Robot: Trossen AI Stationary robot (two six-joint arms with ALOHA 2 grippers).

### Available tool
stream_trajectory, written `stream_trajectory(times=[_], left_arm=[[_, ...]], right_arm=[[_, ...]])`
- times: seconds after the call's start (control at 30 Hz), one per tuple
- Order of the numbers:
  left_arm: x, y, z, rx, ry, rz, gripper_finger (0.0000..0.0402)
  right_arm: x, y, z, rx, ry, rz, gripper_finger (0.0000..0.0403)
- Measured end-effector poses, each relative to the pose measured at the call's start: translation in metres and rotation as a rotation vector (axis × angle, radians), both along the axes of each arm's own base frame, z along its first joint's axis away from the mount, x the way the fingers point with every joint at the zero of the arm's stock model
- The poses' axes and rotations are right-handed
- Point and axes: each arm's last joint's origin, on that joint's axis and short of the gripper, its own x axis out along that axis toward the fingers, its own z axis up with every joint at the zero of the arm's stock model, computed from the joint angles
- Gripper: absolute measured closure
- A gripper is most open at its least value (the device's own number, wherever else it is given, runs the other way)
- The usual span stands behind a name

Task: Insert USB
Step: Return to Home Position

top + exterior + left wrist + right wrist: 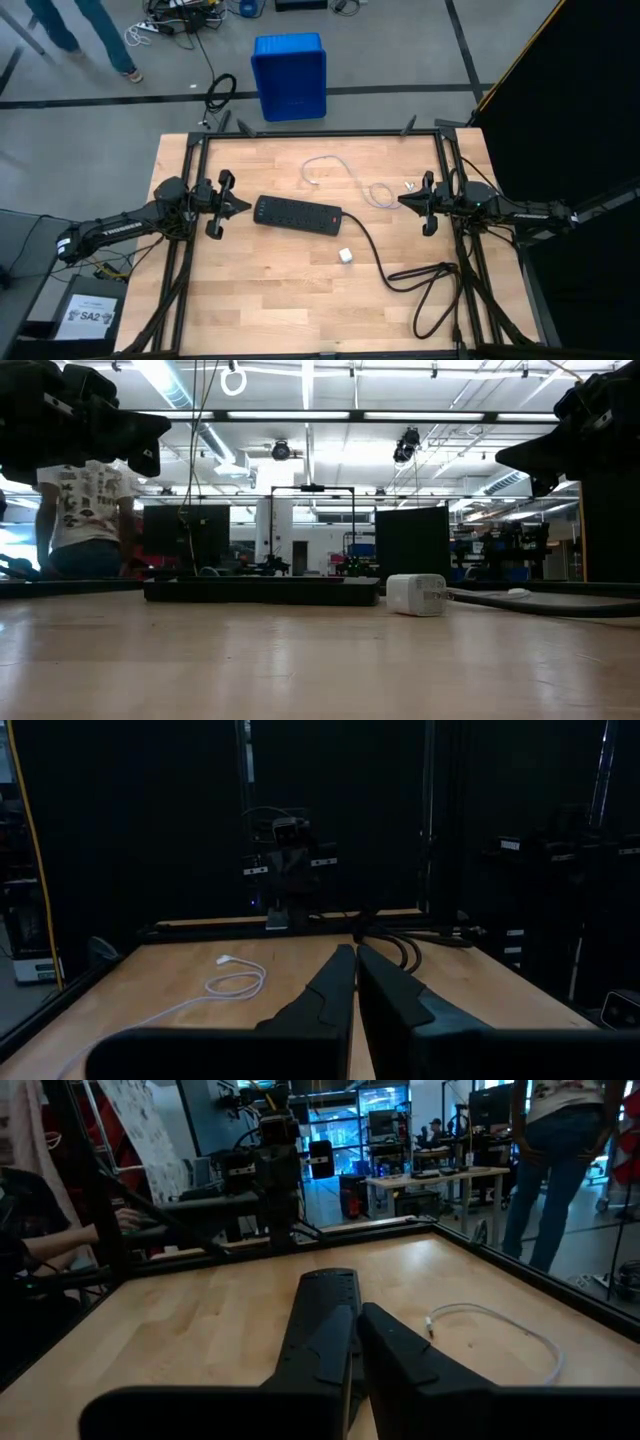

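Left gripper sits closest to the lens in its wrist view: dark fingers pressed together, tips meeting, nothing between them. Right gripper is the same, fingers together and empty.

Landmark is the black power strip, lying mid wooden table.
- Left gripper hangs just off the strip's left end, raised above the wood, tip aimed at it.
- Right gripper hangs off the strip's right end, farther out, also raised and aimed at it.
- White USB cable lies loose on the wood on the strip's far side. One plug end is beyond the strip's right half, and the rest arcs into a small curl near the right gripper. It is apart from the strip and plugged into nothing.
- White charger adapter is on the near side of the strip's right end, apart from it and just beside the strip's black cord. The cord runs off in loops toward the near right corner.
- Blue bin is on the floor well beyond the strip, past the table edge.
- Person stands on the floor, far off past the strip's left end.

Writing:
- "SA2" reads on a white label at floor level, off the strip's left, beside the table.
- Grey print on the adapter face in the low view is too small to read.
- White lettering along the left arm is not legible.
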Motion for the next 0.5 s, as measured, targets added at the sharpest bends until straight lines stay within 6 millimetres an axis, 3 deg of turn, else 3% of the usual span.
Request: stream_trajectory(times=[0.5], left_arm=[[0.0000, 0.0000, -0.0002, -0.001, 0.001, 0.000, 0.0401]], right_arm=[[0.0000, 0.0000, -0.0001, 0.000, 0.000, 0.000, 0.0392]])
